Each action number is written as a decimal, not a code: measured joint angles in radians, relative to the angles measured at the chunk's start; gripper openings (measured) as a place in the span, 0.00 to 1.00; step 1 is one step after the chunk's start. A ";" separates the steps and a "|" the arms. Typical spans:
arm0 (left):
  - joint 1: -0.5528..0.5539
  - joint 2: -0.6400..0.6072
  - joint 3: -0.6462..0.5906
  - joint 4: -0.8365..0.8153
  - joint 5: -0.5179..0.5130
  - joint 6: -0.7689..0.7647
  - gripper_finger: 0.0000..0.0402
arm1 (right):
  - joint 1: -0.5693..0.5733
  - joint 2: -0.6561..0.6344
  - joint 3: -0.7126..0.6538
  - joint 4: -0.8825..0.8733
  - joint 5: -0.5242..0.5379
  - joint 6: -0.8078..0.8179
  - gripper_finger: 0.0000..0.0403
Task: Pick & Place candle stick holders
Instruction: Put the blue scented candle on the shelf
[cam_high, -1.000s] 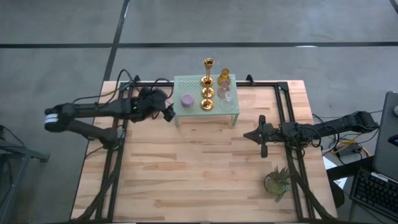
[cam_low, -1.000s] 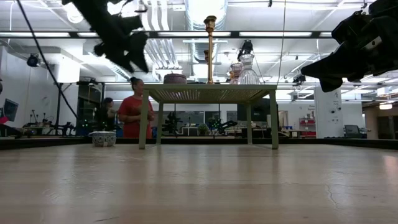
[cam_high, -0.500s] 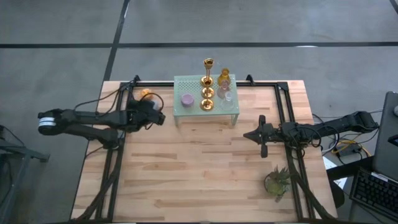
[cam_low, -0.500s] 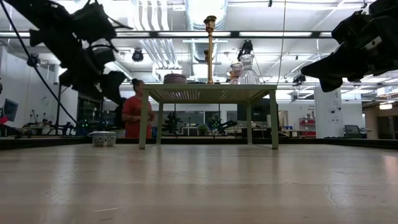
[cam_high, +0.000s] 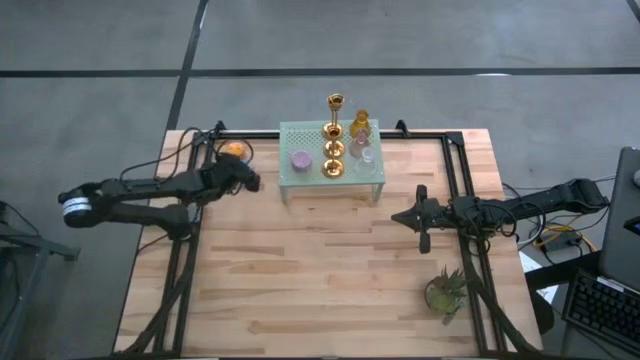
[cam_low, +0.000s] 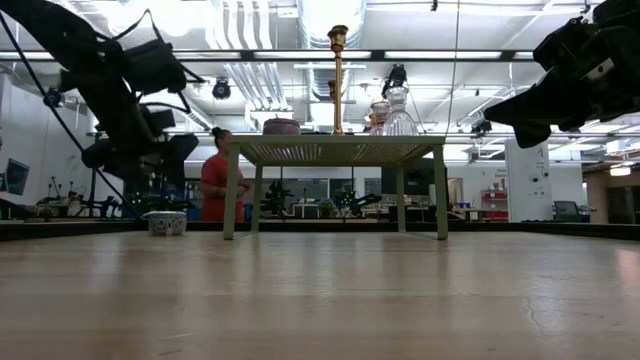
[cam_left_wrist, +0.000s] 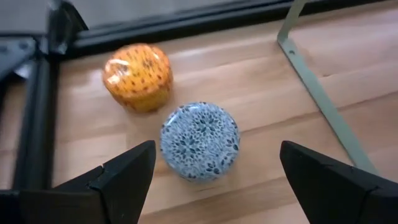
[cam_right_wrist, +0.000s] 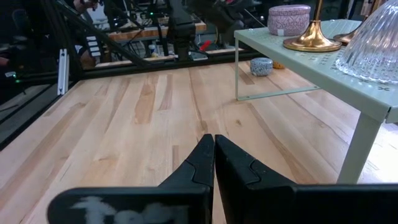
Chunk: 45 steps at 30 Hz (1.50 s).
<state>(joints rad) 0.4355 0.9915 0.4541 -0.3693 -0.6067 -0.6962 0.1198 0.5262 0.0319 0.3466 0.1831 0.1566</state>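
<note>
The left gripper (cam_left_wrist: 211, 180) hung low over the table's far left corner with its jaws wide open and empty, and the blue cup (cam_left_wrist: 199, 141) lay between the fingers (cam_left_wrist: 124, 177). The orange cup (cam_left_wrist: 137, 76) stood just beside the blue one, almost touching it. I feared a finger could push the orange cup, or catch both together, if the arm descended a little off centre. The other holders stood on the pale green rack (cam_high: 310, 130). The right gripper (cam_right_wrist: 213, 152) waited near the table's right side, its jaws closed on nothing.
</note>
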 joint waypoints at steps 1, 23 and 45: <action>0.025 0.002 -0.001 0.007 0.029 0.005 0.86 | 0.000 0.000 0.000 0.000 0.000 0.000 0.02; 0.209 0.199 -0.006 0.223 0.145 0.169 0.86 | 0.000 0.000 0.000 0.000 0.000 0.000 0.02; 0.210 0.342 -0.016 0.252 0.143 0.212 0.77 | 0.000 0.000 0.000 0.000 0.000 0.000 0.02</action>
<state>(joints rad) 0.6453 1.3334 0.4385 -0.1169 -0.4633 -0.4838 0.1196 0.5262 0.0319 0.3468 0.1832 0.1566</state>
